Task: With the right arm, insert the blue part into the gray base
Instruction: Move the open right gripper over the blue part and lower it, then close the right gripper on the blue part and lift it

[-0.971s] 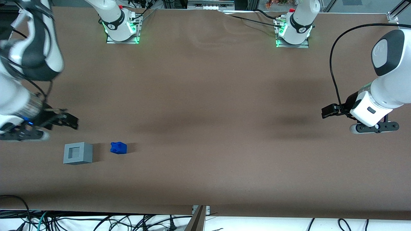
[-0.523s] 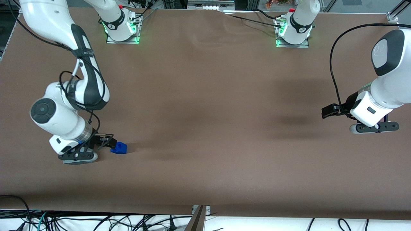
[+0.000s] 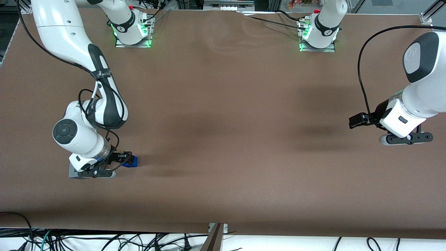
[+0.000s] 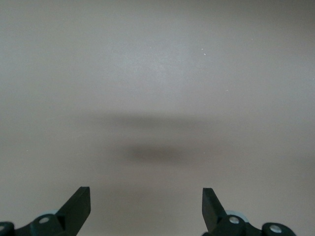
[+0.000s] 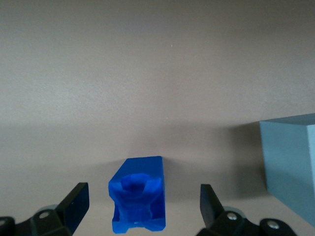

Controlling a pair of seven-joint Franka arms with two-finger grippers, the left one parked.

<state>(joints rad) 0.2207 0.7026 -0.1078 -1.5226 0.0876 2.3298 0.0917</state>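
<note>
The blue part (image 3: 132,161) lies on the brown table, its bumpy notched face showing in the right wrist view (image 5: 139,194). My right gripper (image 3: 122,159) hangs just above it, open, with one finger on each side of the part and clear gaps between; in the wrist view the gripper (image 5: 142,206) straddles the part. The gray base (image 3: 73,173) stands beside the part, toward the working arm's end of the table, mostly hidden under my wrist in the front view. Its side shows in the wrist view (image 5: 290,167).
The brown table (image 3: 223,115) stretches wide toward the parked arm's end. The two arm bases (image 3: 132,29) with green lights stand at the table edge farthest from the front camera. Cables lie below the near edge.
My right arm has swung in from the table's end and come down over the blue part, covering most of the gray base in the front view. The blue part and base have not moved.
</note>
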